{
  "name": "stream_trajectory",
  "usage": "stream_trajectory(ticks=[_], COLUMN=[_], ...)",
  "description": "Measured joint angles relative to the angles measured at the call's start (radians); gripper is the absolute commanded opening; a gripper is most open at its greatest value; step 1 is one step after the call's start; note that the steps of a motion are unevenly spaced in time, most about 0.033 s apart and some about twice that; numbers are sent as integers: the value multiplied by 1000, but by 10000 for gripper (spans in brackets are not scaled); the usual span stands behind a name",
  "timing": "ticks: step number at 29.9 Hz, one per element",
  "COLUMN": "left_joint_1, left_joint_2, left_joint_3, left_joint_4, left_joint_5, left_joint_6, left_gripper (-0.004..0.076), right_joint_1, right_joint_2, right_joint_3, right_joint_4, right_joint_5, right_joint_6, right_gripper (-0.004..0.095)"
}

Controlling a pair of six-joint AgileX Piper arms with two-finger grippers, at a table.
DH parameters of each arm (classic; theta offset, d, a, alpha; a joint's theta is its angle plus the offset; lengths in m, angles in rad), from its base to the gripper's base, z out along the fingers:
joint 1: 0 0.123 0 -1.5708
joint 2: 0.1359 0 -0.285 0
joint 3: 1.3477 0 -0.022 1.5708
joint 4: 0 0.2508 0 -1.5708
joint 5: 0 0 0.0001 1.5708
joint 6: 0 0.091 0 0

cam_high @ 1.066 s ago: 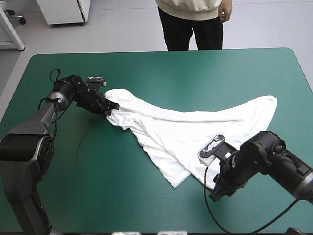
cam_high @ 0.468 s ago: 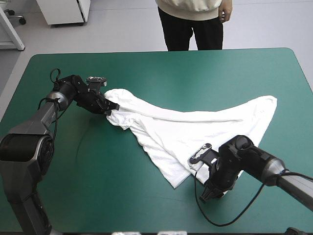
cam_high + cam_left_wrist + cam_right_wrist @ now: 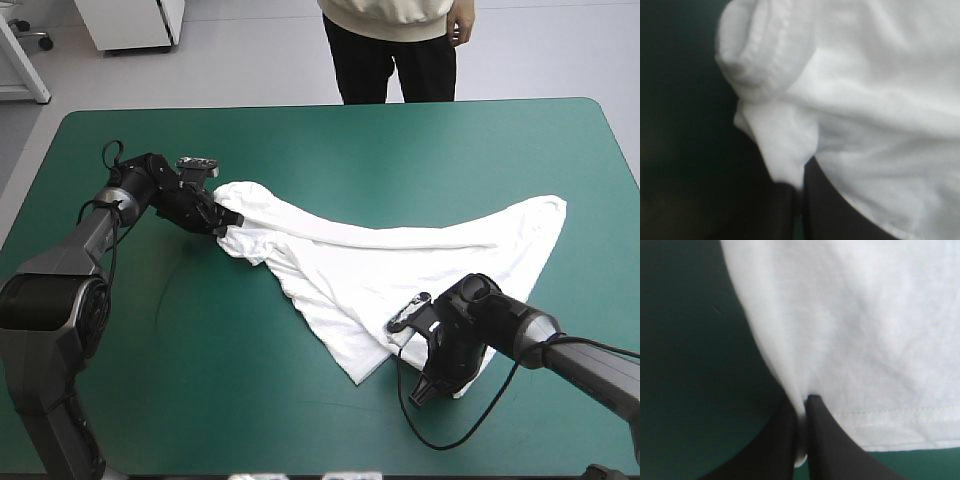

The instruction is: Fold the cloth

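Ends mattered most: the shirt (image 3: 400,255) lay spread slantwise on the table (image 3: 300,140), long axis running from far left to right. The left gripper (image 3: 224,222) was clenched on its bunched far-left end, and the right gripper (image 3: 424,380) pinched its near hem, so it lay between them, ahead of both jaws.

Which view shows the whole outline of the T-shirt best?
The high view: the T-shirt lies there almost whole, edge to edge. The wrist views show only white patches pinched in the left hand and the right hand.
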Motion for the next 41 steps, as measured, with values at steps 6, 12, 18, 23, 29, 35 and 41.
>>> stream_trajectory(ticks=[6, 12, 18, 23, 29, 35, 41], left_joint_1=[0, 0, 0, 0, 0, 0, 0], left_joint_2=[-46, -177, -355, -485, -578, -643, -725], left_joint_3=[-13, -85, -269, -481, -743, -914, -1004], left_joint_4=[9, 11, 13, 9, 6, 2, 8], left_joint_5=[70, 180, 247, 274, 296, 313, 307], left_joint_6=[14, 15, 5, -10, -48, -50, -51], left_gripper=[-9, -9, -9, -9, -9, -9, -9], right_joint_1=[1, 1, 1, 1, 1, 1, 1], right_joint_2=[-94, -297, -379, -358, -337, -340, -348], right_joint_3=[-26, -262, -601, -859, -1118, -1345, -1486], right_joint_4=[-30, -99, -314, -450, -490, -483, -460], right_joint_5=[-10, 42, 86, 108, 81, 77, 148], right_joint_6=[100, 171, 200, 169, 107, 34, -16], right_gripper=[4, 3, 3, 0, 0, 1, 2])
